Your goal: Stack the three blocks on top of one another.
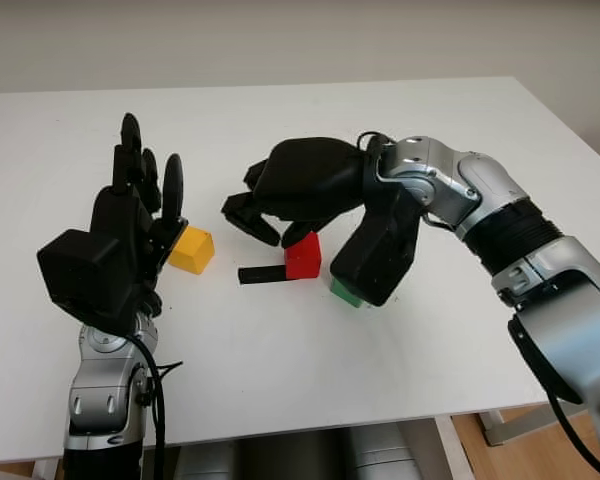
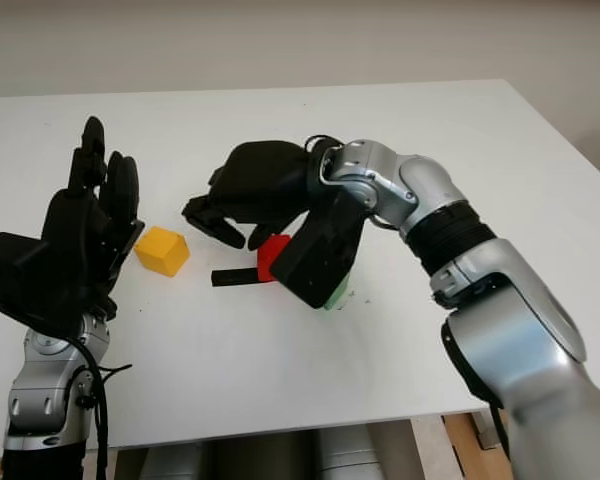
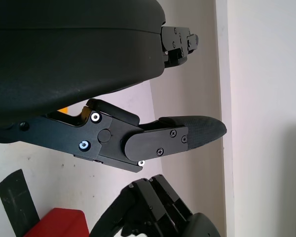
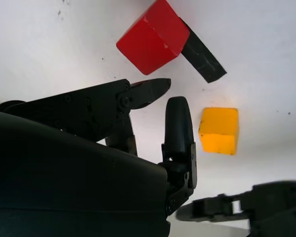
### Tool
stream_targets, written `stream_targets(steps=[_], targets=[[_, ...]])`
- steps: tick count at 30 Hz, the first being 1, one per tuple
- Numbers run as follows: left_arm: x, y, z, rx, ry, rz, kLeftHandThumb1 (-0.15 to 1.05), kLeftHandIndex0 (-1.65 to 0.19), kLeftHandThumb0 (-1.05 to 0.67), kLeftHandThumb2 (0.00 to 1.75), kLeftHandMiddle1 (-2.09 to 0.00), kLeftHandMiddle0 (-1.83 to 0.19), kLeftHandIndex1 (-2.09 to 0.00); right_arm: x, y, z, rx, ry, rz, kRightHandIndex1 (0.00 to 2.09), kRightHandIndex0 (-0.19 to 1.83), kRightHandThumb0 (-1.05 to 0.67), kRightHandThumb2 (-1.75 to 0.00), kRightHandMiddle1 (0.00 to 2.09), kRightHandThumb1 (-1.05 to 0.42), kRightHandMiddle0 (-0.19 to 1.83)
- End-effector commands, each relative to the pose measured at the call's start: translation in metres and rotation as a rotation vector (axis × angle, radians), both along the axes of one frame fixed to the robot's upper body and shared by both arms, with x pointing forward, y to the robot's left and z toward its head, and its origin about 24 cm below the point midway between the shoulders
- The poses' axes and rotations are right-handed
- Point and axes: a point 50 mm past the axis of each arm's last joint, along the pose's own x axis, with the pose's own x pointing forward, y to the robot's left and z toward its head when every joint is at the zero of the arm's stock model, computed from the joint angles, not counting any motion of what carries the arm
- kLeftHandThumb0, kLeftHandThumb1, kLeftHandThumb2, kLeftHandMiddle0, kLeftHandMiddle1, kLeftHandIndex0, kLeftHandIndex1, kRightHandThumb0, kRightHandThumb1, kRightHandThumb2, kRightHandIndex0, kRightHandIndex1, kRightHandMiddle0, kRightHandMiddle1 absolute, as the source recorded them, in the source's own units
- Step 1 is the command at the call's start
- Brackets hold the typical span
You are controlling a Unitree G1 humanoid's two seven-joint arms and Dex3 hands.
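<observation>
three blocks [image 1: 303, 256], one tape strip [image 1: 262, 275]

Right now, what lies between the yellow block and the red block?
In the left eye view, bare white table separates the yellow block from the red block, except a black tape strip beside the red one.

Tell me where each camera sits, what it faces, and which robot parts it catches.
Head stereo pair: looks forward and down at the white table; both arms enter from below.
Left wrist: beside the open left hand, raised near the yellow block.
Right wrist: behind the nearly closed right hand, above the red block.
Shared: red block, yellow block, black tape strip; the head pair also shows the green block.
</observation>
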Motion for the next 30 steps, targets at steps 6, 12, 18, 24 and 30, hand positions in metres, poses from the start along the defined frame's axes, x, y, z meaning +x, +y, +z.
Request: stream_targets(steps=[6,12,18,24,30], targets=[[0.001,-0.001,0.005,0.004,-0.023,-0.011,1.05,0.08,-0.73,0.5,-0.05,0.07,-0.05,0.008,-0.009,0.039,0.231,0.086,-0.105,1.58,0.36,-0.22,-0.05,1.4,-0.95,0.33],[0.0,-0.001,0.005,0.0,-0.027,-0.013,1.05,0.08,-0.72,0.49,-0.05,0.07,-0.05,0.018,-0.028,0.055,0.365,0.127,-0.181,1.34,0.24,-0.33,-0.05,1.07,-0.87,0.24],[-0.001,0.001,0.006,0.016,-0.028,-0.008,1.05,0.08,-0.72,0.48,-0.05,0.07,-0.05,0.026,-0.056,0.049,0.403,0.161,-0.292,0.9,0.11,-0.52,-0.06,0.71,-0.87,0.14],[-0.003,0.003,0.006,0.031,-0.025,0.004,1.05,0.06,-0.66,0.47,-0.06,0.05,-0.06,0.024,-0.084,0.027,0.415,0.192,-0.364,0.82,0.07,-0.61,-0.05,0.59,-0.87,0.08],[-0.006,0.011,0.009,0.183,-0.033,0.133,1.05,-0.03,-0.65,0.32,-0.11,-0.08,-0.11,0.024,-0.096,0.018,0.564,0.274,-0.434,0.99,-0.14,-0.62,-0.05,0.75,-0.87,-0.09]])
